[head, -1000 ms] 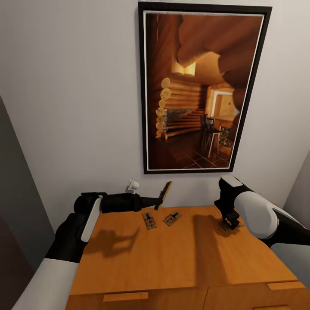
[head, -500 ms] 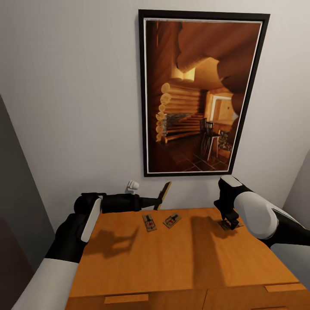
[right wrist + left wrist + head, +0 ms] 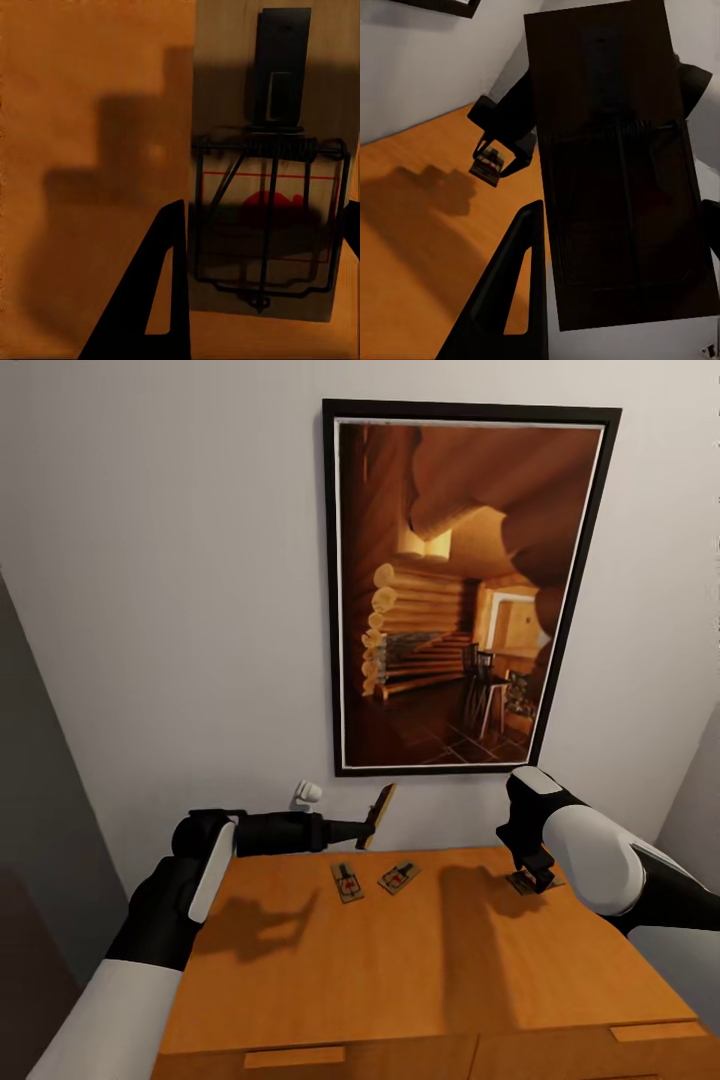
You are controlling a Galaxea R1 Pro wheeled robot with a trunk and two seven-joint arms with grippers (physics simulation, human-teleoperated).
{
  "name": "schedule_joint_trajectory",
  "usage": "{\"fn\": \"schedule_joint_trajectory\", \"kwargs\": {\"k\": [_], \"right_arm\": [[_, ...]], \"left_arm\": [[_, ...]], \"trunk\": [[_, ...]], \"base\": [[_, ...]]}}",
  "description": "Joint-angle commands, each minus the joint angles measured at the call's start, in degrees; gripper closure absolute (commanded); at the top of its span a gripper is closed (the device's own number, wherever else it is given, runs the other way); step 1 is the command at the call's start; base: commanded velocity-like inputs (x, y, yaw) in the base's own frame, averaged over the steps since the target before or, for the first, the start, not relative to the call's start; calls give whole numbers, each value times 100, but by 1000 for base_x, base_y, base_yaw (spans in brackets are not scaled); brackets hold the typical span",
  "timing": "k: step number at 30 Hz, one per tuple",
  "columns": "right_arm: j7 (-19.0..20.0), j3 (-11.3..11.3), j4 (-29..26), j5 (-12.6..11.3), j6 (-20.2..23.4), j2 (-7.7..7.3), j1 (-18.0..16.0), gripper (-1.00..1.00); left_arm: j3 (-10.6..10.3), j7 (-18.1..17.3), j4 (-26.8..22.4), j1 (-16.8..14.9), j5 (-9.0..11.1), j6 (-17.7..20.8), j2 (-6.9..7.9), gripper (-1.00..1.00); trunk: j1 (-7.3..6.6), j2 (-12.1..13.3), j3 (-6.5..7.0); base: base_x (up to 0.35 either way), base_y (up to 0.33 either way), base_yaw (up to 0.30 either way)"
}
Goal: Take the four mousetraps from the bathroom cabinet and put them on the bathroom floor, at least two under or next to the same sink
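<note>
The orange-brown cabinet (image 3: 400, 970) stands below me against the wall. My left gripper (image 3: 372, 824) is shut on one mousetrap (image 3: 380, 812), held on edge in the air above the cabinet's back left; this mousetrap (image 3: 619, 172) looks large and dark between the fingers (image 3: 514, 285). Two mousetraps (image 3: 346, 881) (image 3: 398, 877) lie flat at the back middle of the top. At the back right, my right gripper (image 3: 530, 875) points down, shut on a fourth mousetrap (image 3: 266, 195) at the cabinet top, a finger (image 3: 161, 292) against its long edge.
A large framed picture (image 3: 465, 585) of a log interior hangs on the white wall behind the cabinet. A small white fitting (image 3: 307, 792) sticks out of the wall near my left gripper. Bar handles (image 3: 293, 1057) (image 3: 660, 1032) mark the drawer fronts below the top.
The wall and cabinet have slid down a little, so the camera moved. Both grippers and the mousetraps in them have shifted a little relative to the cabinet.
</note>
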Motion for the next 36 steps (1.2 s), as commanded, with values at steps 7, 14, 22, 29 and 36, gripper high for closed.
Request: {"fn": "schedule_joint_trajectory", "kwargs": {"k": [7, 14, 22, 29, 36], "right_arm": [[-18, 58, -4, -44, 49, -2, -2, 100], [-16, 70, -4, -39, 52, 11, -2, 100], [326, 105, -2, 687, 56, 225, 9, 100], [590, 110, 94, 1069, 53, 431, 114, 100], [599, 111, 166, 1083, 52, 446, 144, 100]], "left_arm": [[9, -6, 112, -7, -16, 5, 7, 100], [9, 233, 440, -8, -22, -5, 7, 100], [2, 586, 815, -14, -15, -24, -1, 100], [21, 905, 888, -14, -18, -32, 7, 100], [16, 1037, 903, -14, -20, -41, 1, 100]], "trunk": [[-153, 276, 166], [-307, 557, 314], [-483, 878, 459], [-549, 998, 513], [-549, 998, 513]], "base": [[-215, 0, -43], [-307, 0, -26], [-313, 0, -70], [-120, 0, -106], [-5, 0, -7]]}}
